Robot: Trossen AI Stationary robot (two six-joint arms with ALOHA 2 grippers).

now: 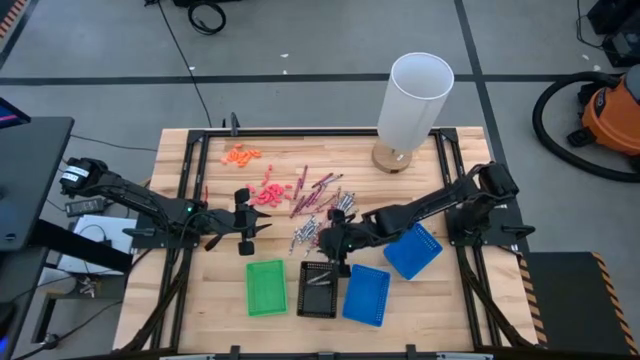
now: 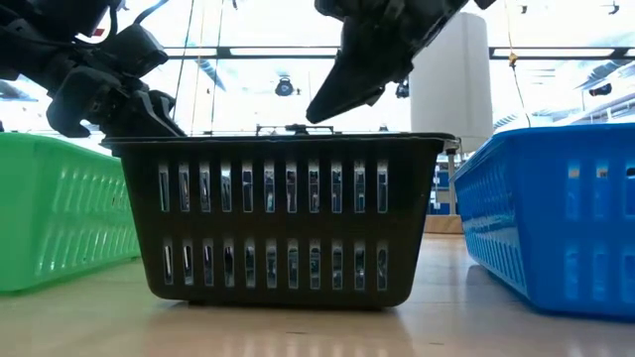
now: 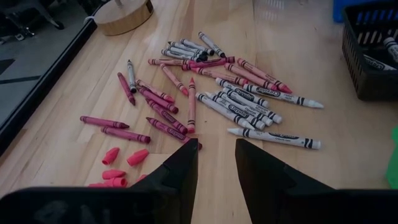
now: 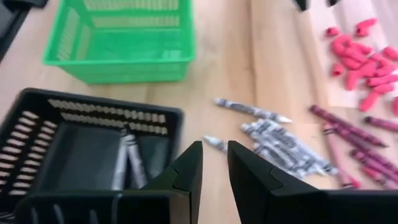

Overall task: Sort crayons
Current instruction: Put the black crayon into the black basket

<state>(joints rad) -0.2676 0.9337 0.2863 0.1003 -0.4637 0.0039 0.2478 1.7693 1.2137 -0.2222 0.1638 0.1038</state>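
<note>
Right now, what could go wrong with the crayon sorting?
The right gripper hangs over the black tray's rim with its fingers apart and nothing between them; moving low, it might bump the tray. The grey crayons and maroon crayons lie tangled close together, so the left gripper, also empty, could grab two or the wrong colour.
</note>
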